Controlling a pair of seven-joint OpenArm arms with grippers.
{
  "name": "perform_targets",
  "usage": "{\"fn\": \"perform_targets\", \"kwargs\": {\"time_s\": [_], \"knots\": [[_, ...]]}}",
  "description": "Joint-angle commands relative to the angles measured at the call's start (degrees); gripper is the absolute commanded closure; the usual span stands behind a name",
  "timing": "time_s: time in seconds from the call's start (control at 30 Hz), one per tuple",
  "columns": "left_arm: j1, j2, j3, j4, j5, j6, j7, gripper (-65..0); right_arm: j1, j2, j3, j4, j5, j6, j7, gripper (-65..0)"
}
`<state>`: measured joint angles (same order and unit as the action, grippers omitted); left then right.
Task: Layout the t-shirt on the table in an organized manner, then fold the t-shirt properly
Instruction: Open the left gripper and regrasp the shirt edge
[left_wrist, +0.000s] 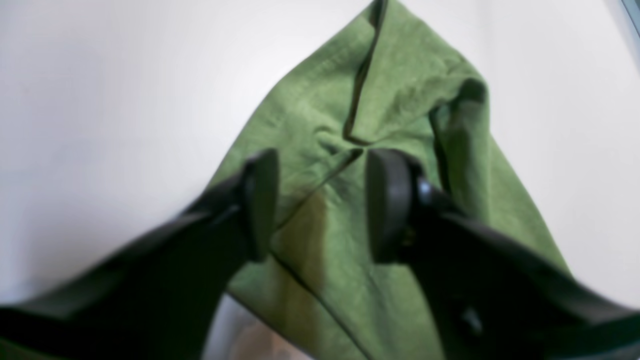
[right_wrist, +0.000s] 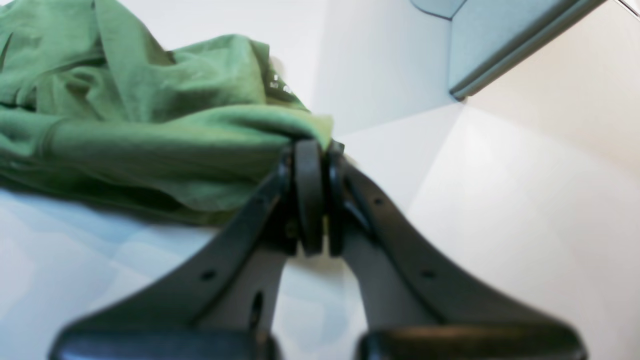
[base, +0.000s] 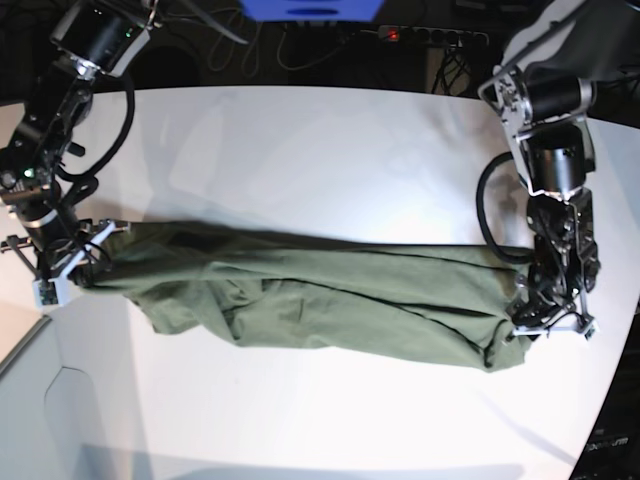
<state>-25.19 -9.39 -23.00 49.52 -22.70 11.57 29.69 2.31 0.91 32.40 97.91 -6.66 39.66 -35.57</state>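
In your left wrist view, the left gripper (left_wrist: 320, 205) stands parted over the t-shirt (left_wrist: 390, 100), gripping nothing, though blur hides whether its tips brush the cloth. In your right wrist view, the right gripper (right_wrist: 317, 195) pinches a shirt edge. From the base, the shirt stretches bunched across the table (base: 320, 150) between both arms.

left hand (left_wrist: 320, 205) jaws parted, right hand (right_wrist: 320, 195) clamped
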Motion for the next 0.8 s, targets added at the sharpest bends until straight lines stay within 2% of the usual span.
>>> {"fn": "perform_targets", "kwargs": {"time_s": [0.0,0.4,0.53,0.63,0.77], "knots": [[-0.70,-0.59,0.02,1.16,-0.11,-0.36,-1.25,-30.1,0.90,0.37,0.08,1.04,0.81,0.34,1.42,0.0],[0.71,-0.33,0.45,0.46,0.06,-0.45,-1.34,-30.1,0.55,0.28,0.08,0.86,0.90,0.34,1.07,0.0],[0.62,-0.85,5.82,0.46,0.06,-0.45,-2.13,-30.1,0.55,0.28,0.17,-0.28,0.90,0.34,0.98,0.0],[0.97,-1.65,9.07,0.37,0.06,-0.45,-6.09,-30.1,0.55,0.28,0.17,-0.99,0.90,0.34,0.98,0.0],[2.20,-1.91,10.65,0.37,0.06,-0.45,-7.23,-30.1,0.46,0.28,0.17,-0.99,0.90,0.34,0.98,0.0]]}}
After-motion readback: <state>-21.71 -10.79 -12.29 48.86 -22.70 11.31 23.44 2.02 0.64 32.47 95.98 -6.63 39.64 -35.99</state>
